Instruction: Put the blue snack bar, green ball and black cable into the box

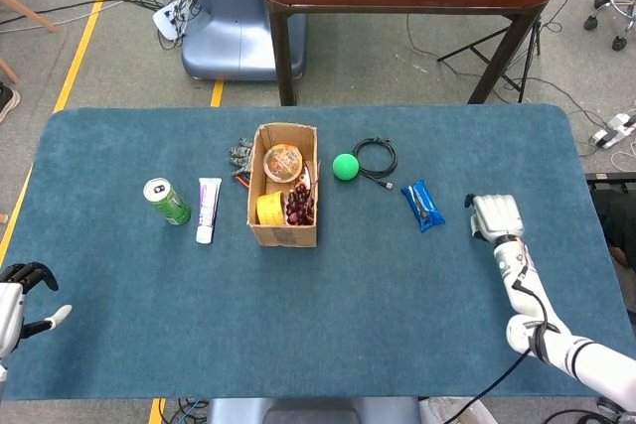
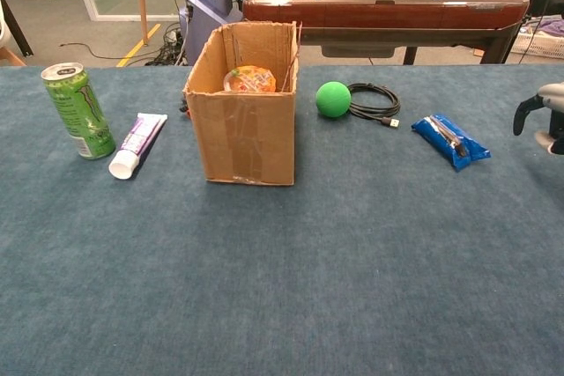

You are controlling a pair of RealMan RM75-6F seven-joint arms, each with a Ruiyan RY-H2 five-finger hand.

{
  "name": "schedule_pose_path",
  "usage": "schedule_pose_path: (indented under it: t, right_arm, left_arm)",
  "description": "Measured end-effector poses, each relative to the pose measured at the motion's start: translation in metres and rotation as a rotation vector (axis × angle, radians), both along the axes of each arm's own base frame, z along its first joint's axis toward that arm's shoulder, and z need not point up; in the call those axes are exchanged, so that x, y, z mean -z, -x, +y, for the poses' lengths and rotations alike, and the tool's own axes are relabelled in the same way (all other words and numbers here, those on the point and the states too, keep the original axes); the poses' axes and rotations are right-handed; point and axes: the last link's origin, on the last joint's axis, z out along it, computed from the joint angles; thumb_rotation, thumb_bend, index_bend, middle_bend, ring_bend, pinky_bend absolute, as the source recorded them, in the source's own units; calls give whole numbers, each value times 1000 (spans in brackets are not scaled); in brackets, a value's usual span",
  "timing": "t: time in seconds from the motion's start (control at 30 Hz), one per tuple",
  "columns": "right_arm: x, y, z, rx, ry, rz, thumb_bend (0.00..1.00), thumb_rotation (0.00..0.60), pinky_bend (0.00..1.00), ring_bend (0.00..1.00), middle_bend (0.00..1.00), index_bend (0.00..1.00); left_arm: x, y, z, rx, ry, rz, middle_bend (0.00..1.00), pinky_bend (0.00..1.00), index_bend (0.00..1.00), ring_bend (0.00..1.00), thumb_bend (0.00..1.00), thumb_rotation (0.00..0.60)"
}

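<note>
The blue snack bar [image 1: 423, 206] [image 2: 451, 140] lies flat on the blue table, right of the box. A green ball [image 1: 345, 167] [image 2: 333, 99] rests beside the coiled black cable [image 1: 377, 157] [image 2: 374, 100], both just right of the open cardboard box [image 1: 284, 231] [image 2: 244, 134]. My right hand [image 1: 496, 216] [image 2: 544, 114] hovers a short way right of the snack bar, holding nothing, fingers apart. My left hand [image 1: 22, 295] sits at the table's near left corner, empty, with its fingers spread.
Inside the box are an orange-lidded cup [image 1: 283, 161], a yellow item and dark red fruit. A green can [image 1: 167, 202] [image 2: 78, 110] and a white tube [image 1: 207, 209] [image 2: 137, 144] stand left of the box. A small dark grey item lies just left of it.
</note>
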Motion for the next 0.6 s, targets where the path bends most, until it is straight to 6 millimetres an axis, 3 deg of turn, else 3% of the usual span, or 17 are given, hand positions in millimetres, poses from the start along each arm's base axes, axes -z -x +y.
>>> schedule_pose_path:
  t: [0.6]
  right_arm:
    - [48,-44,0,-117,-100,-82,658,600,1000,1000,1000,358]
  left_arm:
    - [-5,-2,-2,7,-20,-4,461,682,574,374,76,600]
